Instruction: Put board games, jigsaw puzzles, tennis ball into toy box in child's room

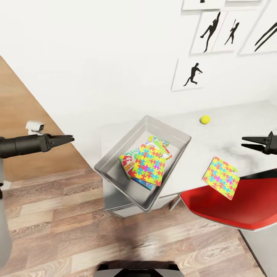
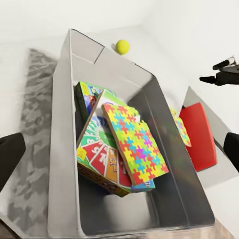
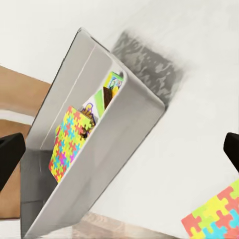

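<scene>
From where I sit, most of the sorting looks done. The toy box [image 1: 115, 154] — a shallow grey bin with sloped, smooth sides — stands on the pale desk [image 1: 246, 127] near its end, and it holds a fanned stack: one jigsaw puzzle [image 1: 151, 164] lies on top, its glossy interlocking pattern bright, and under it are the red-yellow-green SKIP-BO box [image 2: 102, 157] and a green-edged board game [image 2: 87, 95]. I cannot make out a third, blue game in the pile.

Two things are left as I judge it. The second jigsaw puzzle [image 1: 221, 177], flat and squarish, lies at the desk's front edge, partly over the red chair [image 1: 234, 206]. The tennis ball [image 1: 205, 119], small and round, rests on the desk towards the wall, well apart from the bin.

My left tool [image 1: 66, 139] hangs out over the floor beside the bin, empty, fingers wide open. My right tool [image 1: 250, 142] hovers above the desk, fingers wide apart, holding nothing.
</scene>
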Controlling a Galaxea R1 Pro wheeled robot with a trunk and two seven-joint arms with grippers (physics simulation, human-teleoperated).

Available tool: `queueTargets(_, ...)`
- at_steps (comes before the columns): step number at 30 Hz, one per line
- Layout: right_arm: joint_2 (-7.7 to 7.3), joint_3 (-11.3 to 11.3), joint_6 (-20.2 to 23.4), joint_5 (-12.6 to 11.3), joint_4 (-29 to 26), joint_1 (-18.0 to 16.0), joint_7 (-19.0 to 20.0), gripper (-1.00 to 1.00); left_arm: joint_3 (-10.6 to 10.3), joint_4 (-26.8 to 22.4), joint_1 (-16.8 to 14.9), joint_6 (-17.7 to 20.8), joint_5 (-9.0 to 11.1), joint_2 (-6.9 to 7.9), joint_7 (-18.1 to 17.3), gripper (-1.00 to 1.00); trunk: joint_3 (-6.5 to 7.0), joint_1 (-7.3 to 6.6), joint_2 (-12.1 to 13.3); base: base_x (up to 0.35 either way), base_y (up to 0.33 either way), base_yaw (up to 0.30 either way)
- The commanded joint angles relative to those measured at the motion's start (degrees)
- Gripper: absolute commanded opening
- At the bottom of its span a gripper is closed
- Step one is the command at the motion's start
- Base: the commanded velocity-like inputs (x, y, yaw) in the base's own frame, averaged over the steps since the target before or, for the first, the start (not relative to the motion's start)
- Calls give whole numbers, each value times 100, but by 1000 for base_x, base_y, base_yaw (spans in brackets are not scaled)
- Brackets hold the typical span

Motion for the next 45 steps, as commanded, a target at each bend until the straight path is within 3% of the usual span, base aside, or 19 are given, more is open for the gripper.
queueTargets(1, 2, 2, 2, -68, 11, 44, 32, 100, 46, -4, 39, 56, -59, 15, -51, 100, 2, 4, -9, 0, 0, -2)
queueTargets(7, 22, 8, -209, -572, 78, 402, 83, 100, 336, -3, 313, 46, -60, 117, -51, 100, 58, 4, -9, 0, 0, 0)
queueTargets(13, 31, 15, -260, -816, 89, 639, 86, 100, 435, -3, 398, 43, -56, 172, -51, 100, 114, 4, -9, 0, 0, 0)
queueTargets(18, 33, 10, -298, -875, 111, 701, 86, 100, 464, -3, 453, 42, -48, 184, -51, 100, 161, 4, -9, 0, 0, -5)
queueTargets(28, -29, -6, -896, -925, 555, 740, 107, 100, 581, 5, 676, 20, -64, 207, -51, 100, 251, 4, -9, 0, 0, -113)
queueTargets(45, -211, -5, -2133, -972, 1726, 782, 126, 100, 1152, 37, 1310, -195, -74, 292, -51, 100, 393, 4, -9, 0, 0, -180)
